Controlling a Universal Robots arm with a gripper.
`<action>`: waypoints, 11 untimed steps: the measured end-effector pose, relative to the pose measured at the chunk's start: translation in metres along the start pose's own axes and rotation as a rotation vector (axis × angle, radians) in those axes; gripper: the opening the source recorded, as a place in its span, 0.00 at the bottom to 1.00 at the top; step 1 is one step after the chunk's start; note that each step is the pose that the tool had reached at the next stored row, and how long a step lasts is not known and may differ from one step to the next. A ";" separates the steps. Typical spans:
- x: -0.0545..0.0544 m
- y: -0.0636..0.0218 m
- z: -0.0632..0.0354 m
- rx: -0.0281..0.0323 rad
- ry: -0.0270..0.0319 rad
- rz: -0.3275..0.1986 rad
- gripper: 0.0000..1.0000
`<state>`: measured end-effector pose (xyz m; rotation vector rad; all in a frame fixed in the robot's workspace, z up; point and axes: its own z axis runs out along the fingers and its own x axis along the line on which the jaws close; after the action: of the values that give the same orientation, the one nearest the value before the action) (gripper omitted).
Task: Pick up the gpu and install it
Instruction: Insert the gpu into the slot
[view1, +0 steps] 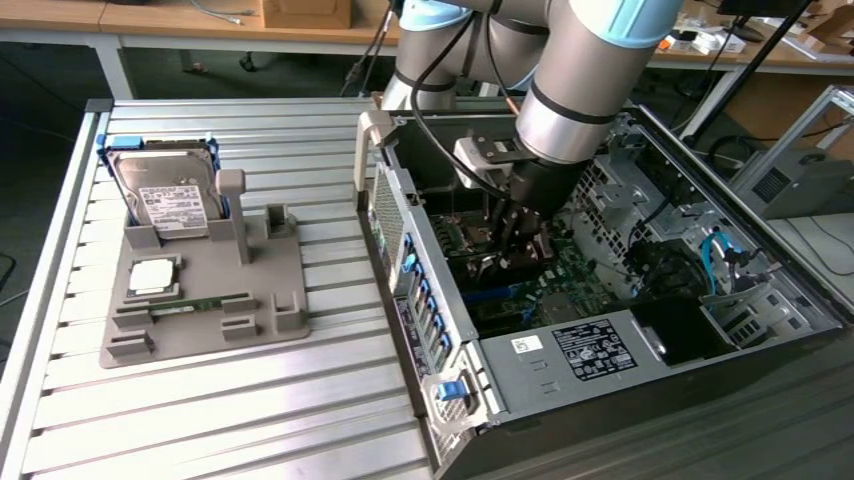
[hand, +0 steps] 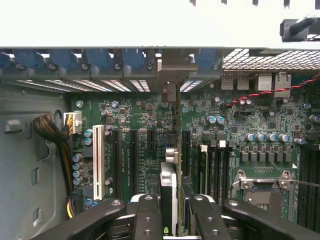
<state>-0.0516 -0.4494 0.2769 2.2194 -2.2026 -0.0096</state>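
Pincer (hand: 170, 220) inside open computer case (view1: 441, 400), clamped on gpu (hand: 172, 150) edge-on over motherboard (hand: 140, 125) slots; hard drive (view1: 167, 195) upright in grey holder (view1: 200, 300) on bench (view1: 267, 400).

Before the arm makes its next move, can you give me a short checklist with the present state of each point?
1. The gpu is between the fingers of the gripper: ok.
2. The gripper is inside the open computer case: ok.
3. Card edge is in line with a motherboard slot: cannot tell.
4. Bracket meets the rear opening of the case: cannot tell.
5. The hard drive is in its stand on the grey tray, away from the arm: ok.
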 end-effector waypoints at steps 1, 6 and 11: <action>0.000 0.0000 0.0003 0.0001 -0.0006 0.000 0.27; 0.002 0.0000 0.0014 -0.0002 -0.0003 0.000 0.27; 0.003 0.0000 0.0029 -0.0002 -0.0003 0.000 0.27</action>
<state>-0.0516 -0.4527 0.2740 2.2190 -2.2031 -0.0102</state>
